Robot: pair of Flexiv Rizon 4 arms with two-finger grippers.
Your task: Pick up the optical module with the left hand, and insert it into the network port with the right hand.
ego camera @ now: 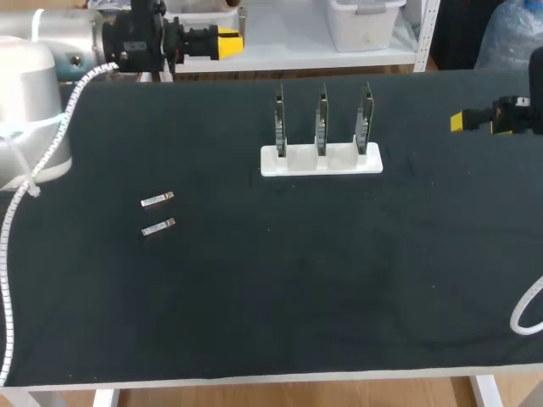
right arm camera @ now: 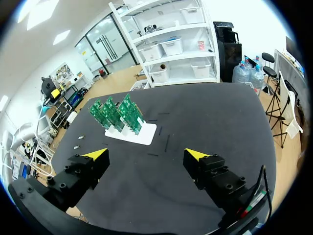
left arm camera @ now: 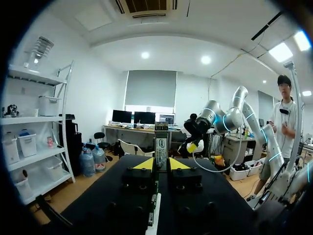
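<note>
- Two small silver metal optical modules (ego camera: 158, 200) lie closest to the front, flat on the black table (ego camera: 280, 305), near its left edge. They sit just beside each other and do not touch. Nothing holds them yet.
- A white stand (ego camera: 321, 161) sits in the middle, nearer the far edge. Three thin green circuit boards (ego camera: 321, 119) stand upright in it. The network port is too small to see.
- The left gripper (ego camera: 229, 42) hangs over the far left corner, well apart from the modules. Its jaws are close together and hold a small silver piece.
- The right gripper (right arm camera: 146, 155) hangs by the right edge. Its jaws are wide apart and empty.
- What could go wrong, I think:
  - The modules are tiny and lie flat, so one may slip or spin away in the pinch.
  - They are so close that the other one could get bumped.
  - A crooked hold could miss the port.
  - A hard push could tip the stand.
</note>
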